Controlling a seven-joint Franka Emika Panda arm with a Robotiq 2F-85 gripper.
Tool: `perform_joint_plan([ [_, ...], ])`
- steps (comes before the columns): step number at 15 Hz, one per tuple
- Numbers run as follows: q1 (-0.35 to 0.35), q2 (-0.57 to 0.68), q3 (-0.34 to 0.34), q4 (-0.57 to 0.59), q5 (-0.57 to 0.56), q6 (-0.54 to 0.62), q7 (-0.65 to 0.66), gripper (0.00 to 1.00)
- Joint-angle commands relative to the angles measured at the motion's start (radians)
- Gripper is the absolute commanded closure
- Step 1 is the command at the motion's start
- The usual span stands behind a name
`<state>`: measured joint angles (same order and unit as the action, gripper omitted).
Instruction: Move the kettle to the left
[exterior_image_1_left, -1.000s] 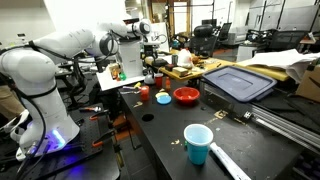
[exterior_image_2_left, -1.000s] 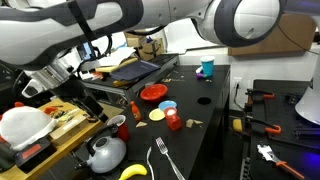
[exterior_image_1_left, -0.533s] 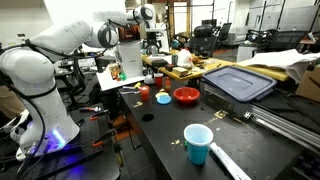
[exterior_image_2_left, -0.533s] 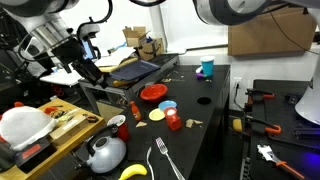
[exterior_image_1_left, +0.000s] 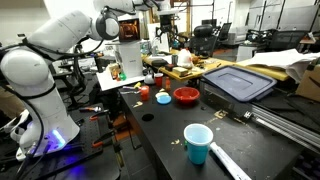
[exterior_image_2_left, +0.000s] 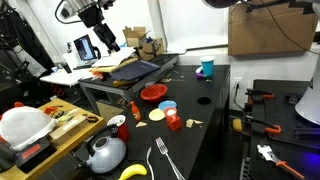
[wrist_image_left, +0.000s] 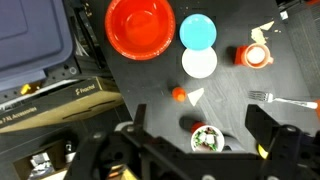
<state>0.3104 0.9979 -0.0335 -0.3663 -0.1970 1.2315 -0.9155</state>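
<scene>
The kettle (exterior_image_2_left: 105, 152) is squat, silver-grey metal with a dark arched handle. It stands at the near left end of the black table (exterior_image_2_left: 205, 110), beside a banana. It partly shows in the wrist view. My gripper (exterior_image_2_left: 106, 38) hangs high above the table's near left end, over the red cup beside the kettle. It also shows in an exterior view (exterior_image_1_left: 165, 28), raised over the same end of the table. In the wrist view the fingers (wrist_image_left: 200, 128) stand wide apart with nothing between them, looking down on the table from high up.
A red bowl (exterior_image_2_left: 153, 93) (wrist_image_left: 140, 27), small round dishes (wrist_image_left: 197, 31), a fork (exterior_image_2_left: 162, 158), a red cup (wrist_image_left: 258, 55) and a small can (wrist_image_left: 206, 138) lie on the table. A light-blue cup (exterior_image_1_left: 197, 143) (exterior_image_2_left: 206, 68) stands at one end. A dark blue bin lid (exterior_image_1_left: 238, 82) lies nearby.
The arm has swung upward. The gripper has risen from near the table's edge to high above it, still open and empty. The kettle has not moved.
</scene>
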Motion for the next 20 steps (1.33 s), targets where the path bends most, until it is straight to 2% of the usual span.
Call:
perform_joint_plan([
  [1,-0.087,-0.071,-0.018,-0.026,-0.005,-0.022,0.031,0.0],
  [7,-0.242,-0.173,-0.034,-0.017,0.003,-0.027,0.05,0.0],
  [11,-0.313,-0.247,-0.031,-0.018,0.016,-0.044,0.058,0.0],
  [15,-0.346,-0.303,-0.028,-0.026,0.023,-0.078,0.066,0.0],
  [17,-0.354,-0.323,-0.017,-0.039,0.042,-0.133,0.092,0.0],
  [18,-0.347,-0.299,-0.028,-0.027,0.017,-0.075,0.05,0.0],
  [20,-0.347,-0.302,-0.027,-0.028,0.019,-0.079,0.052,0.0],
])
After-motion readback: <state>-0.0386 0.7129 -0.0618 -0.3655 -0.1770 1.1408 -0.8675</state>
